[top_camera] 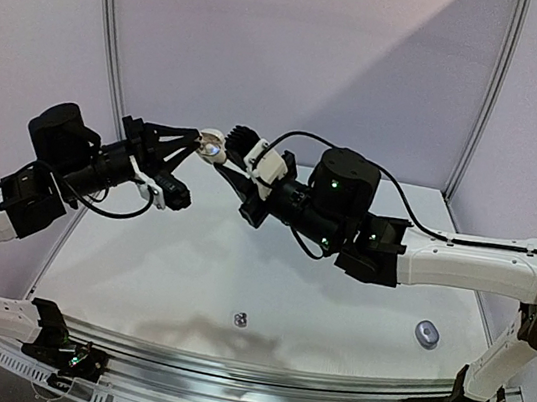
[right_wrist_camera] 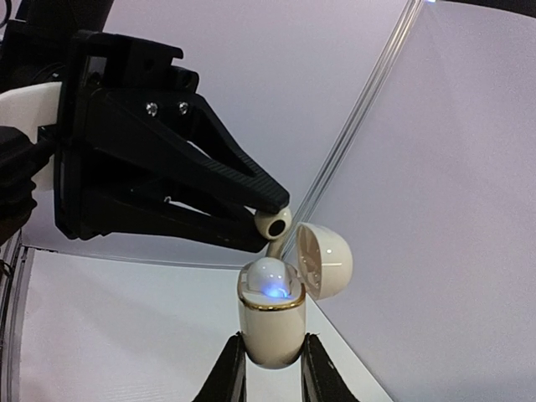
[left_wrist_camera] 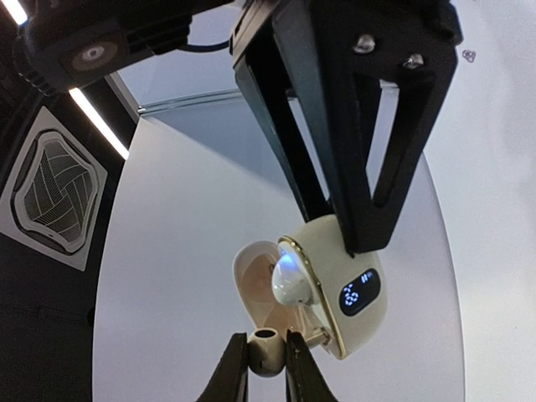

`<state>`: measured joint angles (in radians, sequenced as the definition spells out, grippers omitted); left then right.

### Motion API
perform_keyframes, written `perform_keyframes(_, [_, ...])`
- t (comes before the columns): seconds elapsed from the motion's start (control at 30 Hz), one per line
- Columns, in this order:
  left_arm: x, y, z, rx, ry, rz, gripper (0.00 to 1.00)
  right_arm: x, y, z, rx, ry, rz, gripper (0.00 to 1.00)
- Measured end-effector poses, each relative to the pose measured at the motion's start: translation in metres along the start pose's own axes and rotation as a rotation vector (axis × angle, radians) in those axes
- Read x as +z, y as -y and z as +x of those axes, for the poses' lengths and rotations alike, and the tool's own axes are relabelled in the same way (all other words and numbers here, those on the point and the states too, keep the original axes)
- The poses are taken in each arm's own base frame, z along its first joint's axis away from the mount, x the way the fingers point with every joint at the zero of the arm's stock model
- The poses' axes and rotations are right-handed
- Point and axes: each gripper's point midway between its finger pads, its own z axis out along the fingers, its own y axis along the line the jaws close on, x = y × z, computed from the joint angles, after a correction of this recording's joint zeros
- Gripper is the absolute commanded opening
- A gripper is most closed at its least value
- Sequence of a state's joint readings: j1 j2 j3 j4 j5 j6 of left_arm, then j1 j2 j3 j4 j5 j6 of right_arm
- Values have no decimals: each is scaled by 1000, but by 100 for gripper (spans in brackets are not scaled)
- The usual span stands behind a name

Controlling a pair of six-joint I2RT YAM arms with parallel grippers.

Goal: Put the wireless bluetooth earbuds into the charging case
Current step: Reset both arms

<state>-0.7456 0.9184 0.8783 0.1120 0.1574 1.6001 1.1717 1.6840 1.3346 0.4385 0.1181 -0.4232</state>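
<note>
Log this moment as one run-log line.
left gripper: shut on white earbud | right gripper: shut on charging case, lid open | seated earbud: glowing blue | held earbud: not yet in

The charging case (right_wrist_camera: 270,322) is a glossy cream egg with a gold rim, held in the air by its lower half in the right gripper (right_wrist_camera: 270,364). Its lid is swung open to one side, and a small display glows on its front. One white earbud (right_wrist_camera: 270,275) sits inside, lit blue. A second white earbud (right_wrist_camera: 272,223), pinched in the left gripper (left_wrist_camera: 266,375), points its stem at the open mouth. A tiny dark grey three-lobed trinket lies on the table (top_camera: 334,302), well apart.
</note>
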Motion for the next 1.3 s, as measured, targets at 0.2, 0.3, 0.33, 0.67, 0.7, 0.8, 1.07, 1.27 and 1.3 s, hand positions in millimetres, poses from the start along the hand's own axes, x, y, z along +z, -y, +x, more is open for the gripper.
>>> perform_keyframes(0.2, [0, -1, -4, -3, 25, -4, 0, 0, 3, -1, 2, 5, 14, 0])
perform_keyframes(0.3, [0, -3, -5, -3, 26, -13, 0, 0, 4, -3, 10, 8, 24, 0])
perform_keyframes(0.33, [0, -4, -5, -2, 26, -17, 0, 0, 5, -3, 15, 10, 27, 0])
perform_keyframes(0.67, [2, -11, 3, 8, -20, -46, 0, -1, 6, -5, 32, 22, 39, 0])
perform_keyframes(0.7, [3, -12, 5, 11, -31, -52, 0, -1, 6, -6, 32, 23, 39, 0])
perform_keyframes(0.8, [7, -13, 9, 19, -53, -64, 0, -1, 7, -7, 33, 29, 43, 0])
perform_keyframes(1.07, [7, -14, 11, 19, -66, -68, 0, -1, 7, -8, 33, 32, 42, 0])
perform_keyframes(1.27, [4, -14, 6, 11, -37, -62, 0, -1, 8, -8, 34, 32, 48, 0])
perform_keyframes(1.3, [4, -14, 5, 10, -32, -62, 0, -1, 8, -8, 34, 33, 49, 0])
